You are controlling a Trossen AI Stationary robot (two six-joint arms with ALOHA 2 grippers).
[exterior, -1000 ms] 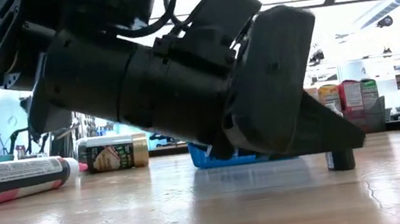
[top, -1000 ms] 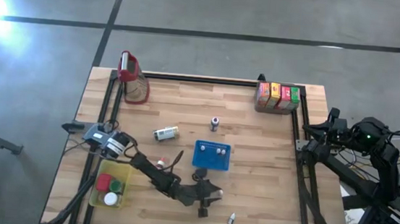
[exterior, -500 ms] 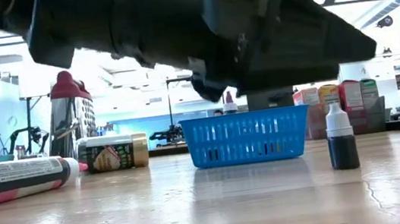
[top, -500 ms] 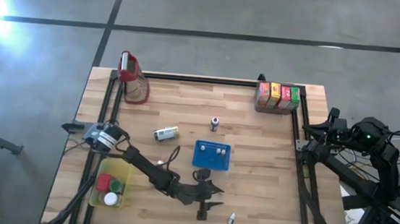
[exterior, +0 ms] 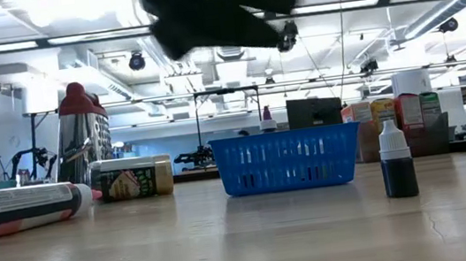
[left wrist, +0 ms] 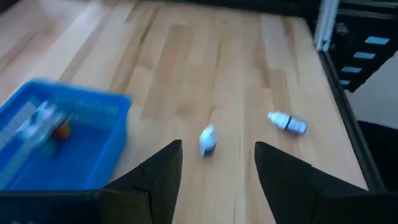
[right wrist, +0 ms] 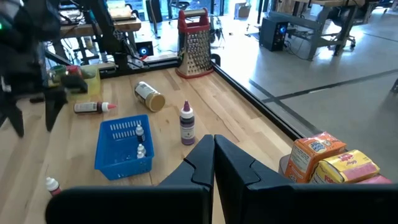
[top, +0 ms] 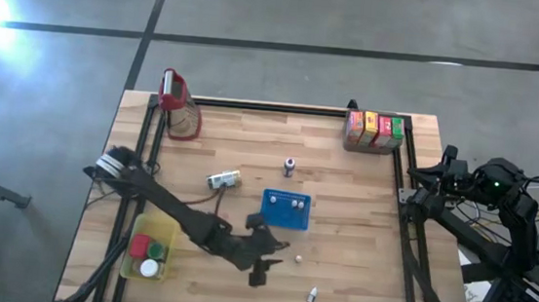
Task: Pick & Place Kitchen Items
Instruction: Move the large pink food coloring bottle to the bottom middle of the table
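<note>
- While the left arm stretches across the wooden table [top: 343,201], the left gripper [top: 261,265] hangs above the near part of the boards, its fingers spread with a clear gap and nothing between them.
- Off past the table's right edge, the right arm sits folded; the right gripper [right wrist: 214,157] has its fingers pressed together, holding nothing.
- Standing at the far left corner is a metal grater with a red top [top: 178,104].
- Near the middle, the blue tray [top: 285,210] sits just beyond the left gripper, with three tiny bottles standing inside it.
- At the near left edge, a yellow-green tub [top: 149,247] holds round red, green and white lids.
- Lined up at the far right corner are the cartons [top: 374,129], orange, yellow, red and green, side by side.
- Left of the tray, a small gold-lidded jar [top: 224,178] lies on its side.
- Beyond the tray, a small bottle [top: 290,166] stands upright on its own.
- Just right of the left gripper, a white-capped dark bottle [exterior: 396,162] stands upright on the bare wood, apart from the fingers.
- Nearer the front edge, another tiny bottle [top: 313,295] lies on its side.
</note>
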